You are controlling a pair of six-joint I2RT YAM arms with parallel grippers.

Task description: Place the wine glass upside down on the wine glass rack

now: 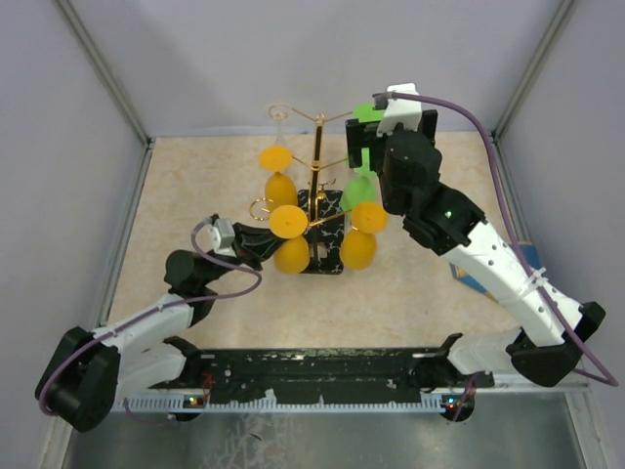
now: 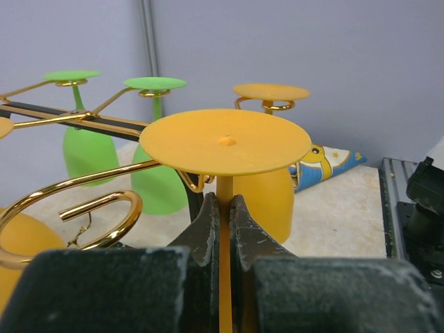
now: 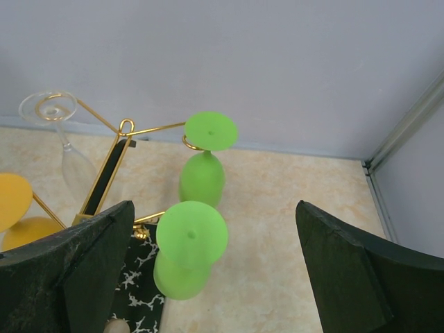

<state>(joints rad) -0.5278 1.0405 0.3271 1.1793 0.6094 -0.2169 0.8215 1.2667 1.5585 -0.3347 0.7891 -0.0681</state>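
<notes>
Pinching the orange wine glass (image 2: 225, 142) by its stem in my left tool (image 2: 223, 208) at the rack (image 1: 317, 161); my right tool (image 3: 215, 267) is wide open, empty.

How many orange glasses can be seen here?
3 glasses: one back left on the rack, one front right, one front left with its stem in the left hand. None seems hidden.

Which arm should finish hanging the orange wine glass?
Left. Left gripper is shut on the orange wine glass stem, beside the gold wire wine glass rack; right gripper is open, empty, over green glasses.
</notes>
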